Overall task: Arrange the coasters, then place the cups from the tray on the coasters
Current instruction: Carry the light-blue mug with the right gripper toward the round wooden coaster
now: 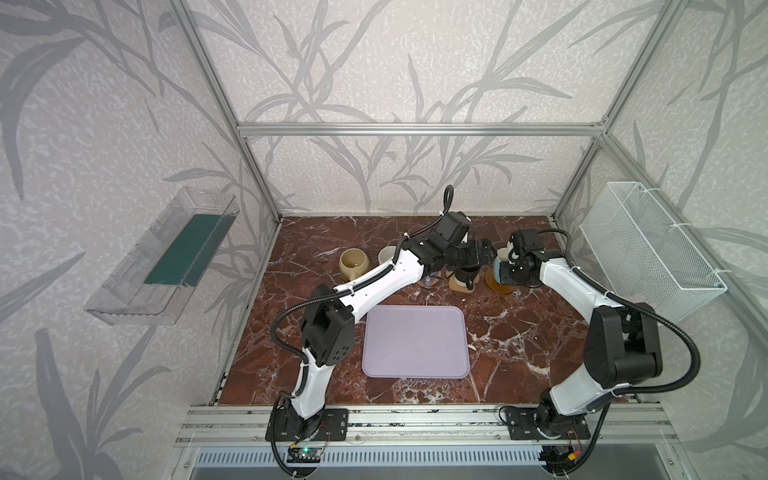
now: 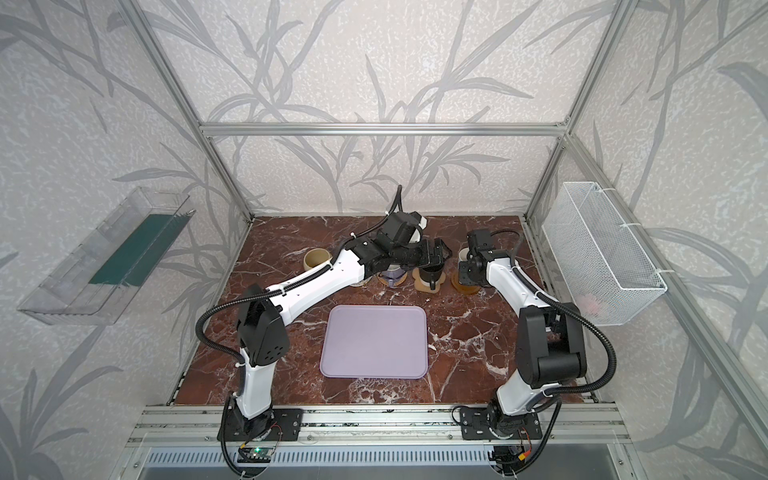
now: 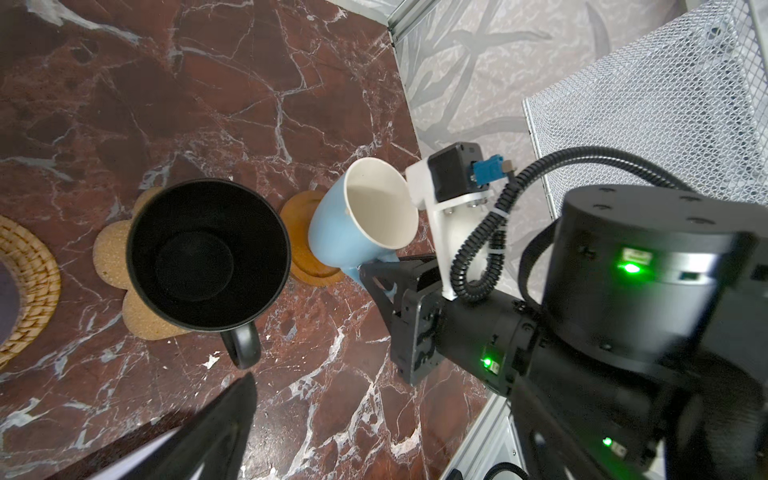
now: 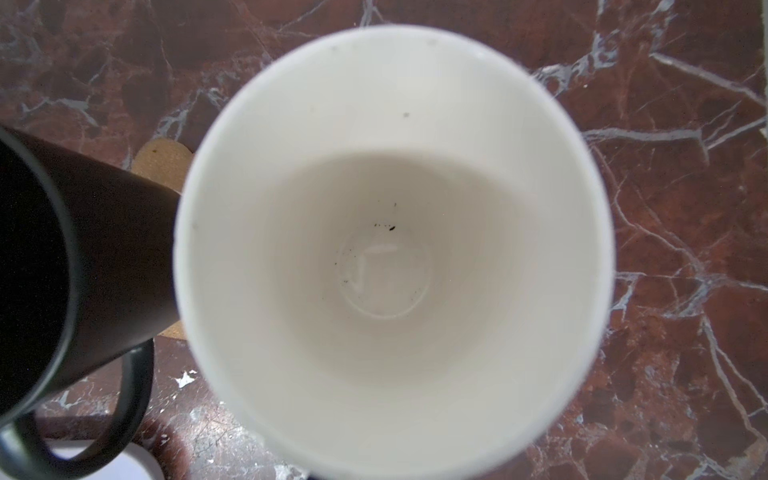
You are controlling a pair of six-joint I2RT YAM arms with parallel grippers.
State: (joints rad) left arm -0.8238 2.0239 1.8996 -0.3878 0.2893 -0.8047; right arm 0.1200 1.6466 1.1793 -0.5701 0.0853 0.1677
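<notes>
The light blue cup (image 3: 357, 220) leans tilted over an amber round coaster (image 3: 303, 245), with my right gripper (image 3: 380, 274) shut on its handle; its white inside (image 4: 395, 249) fills the right wrist view. Beside it the black cup (image 3: 208, 253) stands on the paw-shaped coaster (image 3: 110, 253). My left gripper (image 1: 484, 253) hovers open above the black cup, holding nothing. The lilac cup (image 2: 392, 274) sits on the rattan coaster (image 3: 29, 266). Further left stand the beige cup (image 1: 353, 262) and the white cup (image 1: 387, 253). Nothing lies on the lilac tray (image 1: 415, 340).
A white wire basket (image 1: 648, 249) hangs on the right wall close to my right arm. On the left wall is a clear bin (image 1: 162, 257). The left arm reaches across the row of cups, hiding part of it.
</notes>
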